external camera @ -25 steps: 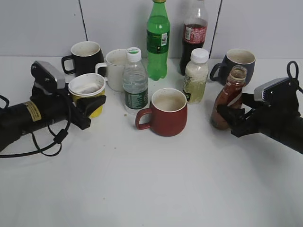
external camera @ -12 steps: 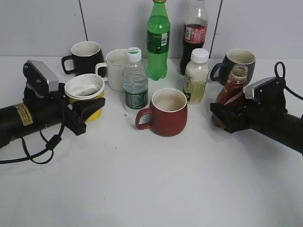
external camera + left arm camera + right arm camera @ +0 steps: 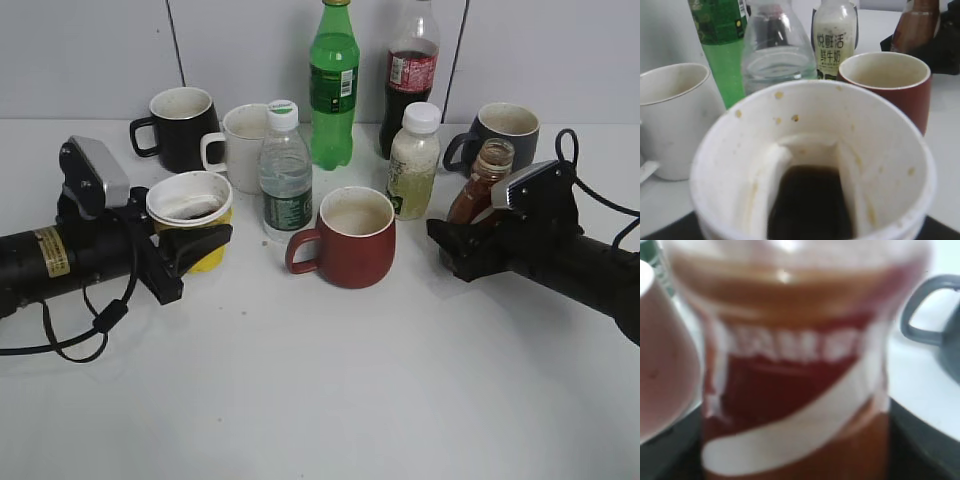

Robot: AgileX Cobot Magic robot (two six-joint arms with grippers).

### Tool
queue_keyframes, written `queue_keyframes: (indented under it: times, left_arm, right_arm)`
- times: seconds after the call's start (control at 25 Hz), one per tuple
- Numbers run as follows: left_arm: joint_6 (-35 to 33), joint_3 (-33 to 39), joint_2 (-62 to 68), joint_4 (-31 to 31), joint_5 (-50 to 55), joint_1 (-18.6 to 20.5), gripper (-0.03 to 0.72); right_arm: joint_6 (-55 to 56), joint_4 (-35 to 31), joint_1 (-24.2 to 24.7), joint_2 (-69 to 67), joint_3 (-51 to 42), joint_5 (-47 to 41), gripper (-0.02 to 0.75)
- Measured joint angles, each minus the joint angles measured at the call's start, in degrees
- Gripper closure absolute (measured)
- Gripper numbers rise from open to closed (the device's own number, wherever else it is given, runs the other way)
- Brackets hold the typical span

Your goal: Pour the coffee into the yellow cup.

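1. Landmark: dark red mug (image 3: pixel 352 236), mid-desk. The yellow cup (image 3: pixel 190 218) is to its left, clamped in the left hand (image 3: pixel 196 244); whether the cup's base sits on the desk (image 3: pixel 320 400) or is just clear of it, I cannot tell. The left wrist view shows some dark liquid already at the bottom and brown spatter on the white inner wall.
2. The Nescafe coffee bottle (image 3: pixel 476 196) is to the mug's right, uncapped, leaning slightly, gripped low on its body by the right hand (image 3: pixel 462 248). In the right wrist view the label fills the frame, blurred.
3. Risk: bottle and cup are well apart, with the mug between them. If the bottle tips before it clears the mug, coffee would likely land in the mug or on the desk.
4. Risk: the wide neck may release a sudden surge; the cup is small, so splash or overflow seems likely if tilted fast.
5. Risk: the paper cup could deform under the clamp, or be knocked if the bottle neck touches its rim.
6. Risk: the water bottle (image 3: pixel 286 172) stands just beside the cup and the milk drink bottle (image 3: pixel 414 162) near the coffee bottle; a wide swing could topple either.
7. Risk: the low grip may let the bottle slip or rotate when inverted.
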State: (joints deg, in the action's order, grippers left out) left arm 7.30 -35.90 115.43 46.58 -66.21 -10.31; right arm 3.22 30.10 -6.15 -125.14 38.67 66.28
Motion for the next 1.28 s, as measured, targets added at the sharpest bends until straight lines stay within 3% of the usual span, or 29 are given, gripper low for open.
queue_keyframes:
  times: [0.08, 0.44, 0.72, 1.28]
  left_arm:
    - [0.25, 0.0, 0.0, 1.25, -0.82, 0.0, 0.293]
    - [2.24, 0.0, 0.0, 2.28, -2.39, -0.58, 0.294]
    - [3.06, 0.0, 0.0, 1.96, -1.88, -5.79, 0.295]
    - [5.57, -5.91, 0.0, 0.97, 3.25, -13.71, 0.296]
  right_arm:
    - [-0.07, -1.2, 0.0, -0.01, 0.0, -0.19, 0.236]
    - [2.09, -1.04, 0.0, 0.13, 0.14, -0.45, 0.236]
    - [3.14, 3.11, -1.49, 8.39, -0.32, -9.15, 0.236]
    - [-7.12, 3.53, -16.33, 22.79, 6.14, -31.06, 0.236]
